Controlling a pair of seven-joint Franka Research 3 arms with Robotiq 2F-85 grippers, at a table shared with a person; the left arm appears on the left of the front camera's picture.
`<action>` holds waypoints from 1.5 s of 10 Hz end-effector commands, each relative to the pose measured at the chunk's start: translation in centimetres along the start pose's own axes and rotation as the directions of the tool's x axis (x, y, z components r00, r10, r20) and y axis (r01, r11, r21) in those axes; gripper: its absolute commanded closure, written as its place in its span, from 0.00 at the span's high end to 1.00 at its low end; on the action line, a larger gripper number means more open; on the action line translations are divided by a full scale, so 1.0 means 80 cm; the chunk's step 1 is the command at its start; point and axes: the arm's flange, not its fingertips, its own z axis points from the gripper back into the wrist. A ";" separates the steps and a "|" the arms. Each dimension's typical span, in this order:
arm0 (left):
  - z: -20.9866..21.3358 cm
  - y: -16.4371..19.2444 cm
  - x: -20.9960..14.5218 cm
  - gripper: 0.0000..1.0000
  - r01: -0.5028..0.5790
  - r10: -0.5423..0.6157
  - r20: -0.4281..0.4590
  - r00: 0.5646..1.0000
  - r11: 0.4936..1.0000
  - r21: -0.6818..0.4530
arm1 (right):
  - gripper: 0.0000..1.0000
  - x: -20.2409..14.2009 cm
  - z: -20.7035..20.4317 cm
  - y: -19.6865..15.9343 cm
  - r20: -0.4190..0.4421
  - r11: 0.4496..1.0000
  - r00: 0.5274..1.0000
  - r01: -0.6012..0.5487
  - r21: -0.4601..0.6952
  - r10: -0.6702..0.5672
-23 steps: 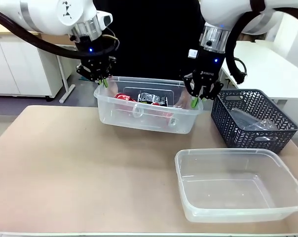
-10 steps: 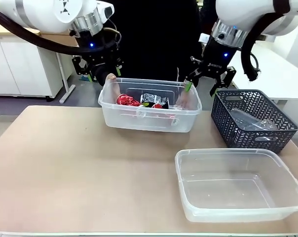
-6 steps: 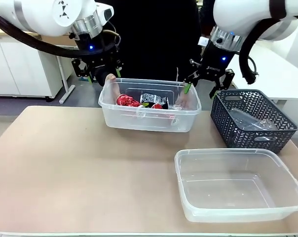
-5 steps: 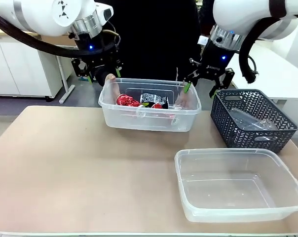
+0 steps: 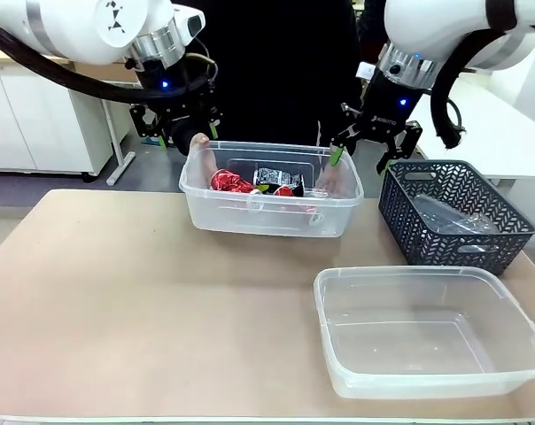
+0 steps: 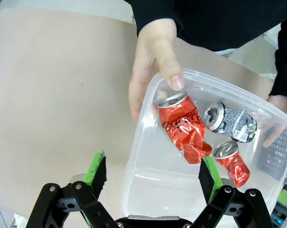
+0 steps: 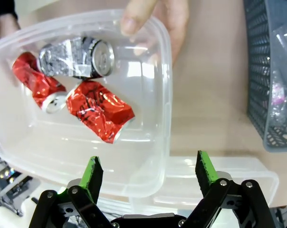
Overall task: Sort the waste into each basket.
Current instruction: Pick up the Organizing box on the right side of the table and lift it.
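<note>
Risen off the basket point(image 5: 267, 217) of cans point(image 5: 225, 181), left fingers point(image 6: 97, 171) and right fingers point(image 7: 92, 175) gape empty above its ends.

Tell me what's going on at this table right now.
A person's hands hold a clear tub at the far side of the table; three crushed cans lie in it. The left pincer and right pincer hang open above its two ends, holding nothing. A second clear tub sits nearer, looking empty, beside a dark basket with clear plastic.
</note>
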 end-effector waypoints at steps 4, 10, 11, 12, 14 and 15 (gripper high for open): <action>0.030 -0.136 -0.101 1.00 0.011 -0.024 -0.118 0.993 0.994 -0.110 | 1.00 -0.167 0.083 -0.153 0.069 0.991 0.990 -0.116 -0.070 0.121; 0.027 -0.188 -0.169 1.00 0.115 -0.148 -0.192 0.970 0.978 -0.173 | 1.00 -0.197 0.088 -0.193 0.098 0.997 0.995 -0.009 -0.079 0.017; 0.027 -0.188 -0.169 1.00 0.115 -0.148 -0.192 0.970 0.978 -0.173 | 1.00 -0.197 0.088 -0.193 0.098 0.997 0.995 -0.009 -0.079 0.017; 0.016 -0.207 -0.167 1.00 0.140 -0.192 -0.227 0.955 0.964 -0.225 | 1.00 -0.209 0.083 -0.205 0.135 0.996 0.991 0.032 -0.086 -0.020; -0.006 -0.204 -0.201 1.00 0.103 -0.135 -0.224 0.965 0.983 -0.149 | 1.00 -0.203 0.049 -0.200 0.062 0.991 0.997 -0.030 -0.129 0.038; -0.017 -0.210 -0.227 1.00 0.099 -0.125 -0.219 0.968 0.987 -0.127 | 1.00 -0.209 0.033 -0.208 0.043 0.990 0.998 -0.029 -0.141 0.036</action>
